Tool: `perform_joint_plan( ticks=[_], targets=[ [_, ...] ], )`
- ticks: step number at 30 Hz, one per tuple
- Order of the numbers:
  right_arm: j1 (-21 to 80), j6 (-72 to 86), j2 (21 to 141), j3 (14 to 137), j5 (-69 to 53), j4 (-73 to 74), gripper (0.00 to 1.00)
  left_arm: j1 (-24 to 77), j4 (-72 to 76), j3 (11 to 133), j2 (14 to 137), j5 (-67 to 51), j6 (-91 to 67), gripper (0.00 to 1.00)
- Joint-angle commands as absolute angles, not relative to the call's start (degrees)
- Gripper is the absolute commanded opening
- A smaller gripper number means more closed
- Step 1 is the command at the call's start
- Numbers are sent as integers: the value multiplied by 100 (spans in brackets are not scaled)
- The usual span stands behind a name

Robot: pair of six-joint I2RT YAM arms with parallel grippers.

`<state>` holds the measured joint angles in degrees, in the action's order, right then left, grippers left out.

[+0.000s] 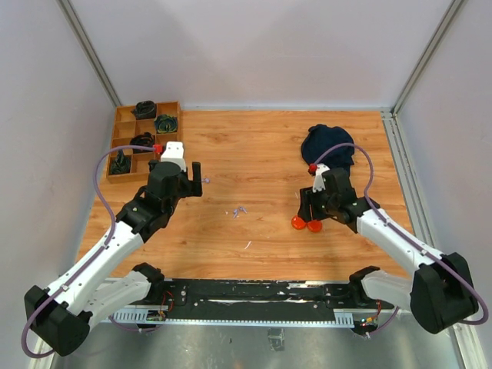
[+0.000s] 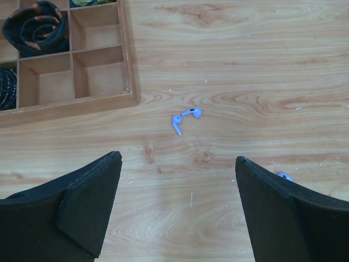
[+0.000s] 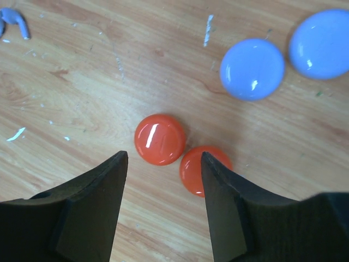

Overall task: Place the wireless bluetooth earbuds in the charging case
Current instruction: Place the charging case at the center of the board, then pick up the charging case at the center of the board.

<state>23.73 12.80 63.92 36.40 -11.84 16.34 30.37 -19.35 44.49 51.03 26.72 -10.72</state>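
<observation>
Two tiny pale lilac wireless bluetooth earbuds [image 2: 184, 118] lie close together on the wooden table, ahead of my left gripper [image 2: 177, 164]. It hangs open above bare wood with nothing in it. A third lilac bit [image 2: 283, 176] peeks out beside its right finger. From above the earbuds [image 1: 240, 211] sit mid-table between the arms. My right gripper [image 3: 163, 155] is open just above two touching orange-red round pucks [image 3: 160, 139], likely charging case parts; its right finger covers part of the second one [image 3: 193, 169]. Two lilac pucks [image 3: 252, 69] lie beyond. One lilac earbud [image 3: 13, 22] shows at far left.
A wooden compartment tray [image 1: 178, 134] holding dark coiled items stands at the back left, close to the left gripper [image 1: 198, 181]. A dark blue cloth [image 1: 327, 142] lies at the back right behind the right gripper [image 1: 306, 214]. Grey walls close in the table on three sides.
</observation>
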Motion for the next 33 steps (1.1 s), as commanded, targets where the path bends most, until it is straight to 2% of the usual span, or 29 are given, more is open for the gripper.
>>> perform_joint_plan(
  ticks=[1,14,19,28,33],
  targets=[
    [2298,842,6715,3988,-403,1690,58,2954,-1771,4408,5001,2748,-1096,91],
    [2152,816,8173,4499,463,866,65,2910,-1767,4395,4966,2672,-1099,91],
    [2034,822,8538,4538,336,630,64,2892,-1771,4394,4975,2648,-1090,91],
    [1978,741,9049,4645,127,387,59,2840,-1759,4397,5040,2507,-1090,91],
    [1978,666,9159,4717,-104,425,52,2830,-1750,4403,5085,2348,-1090,91]
  ],
)
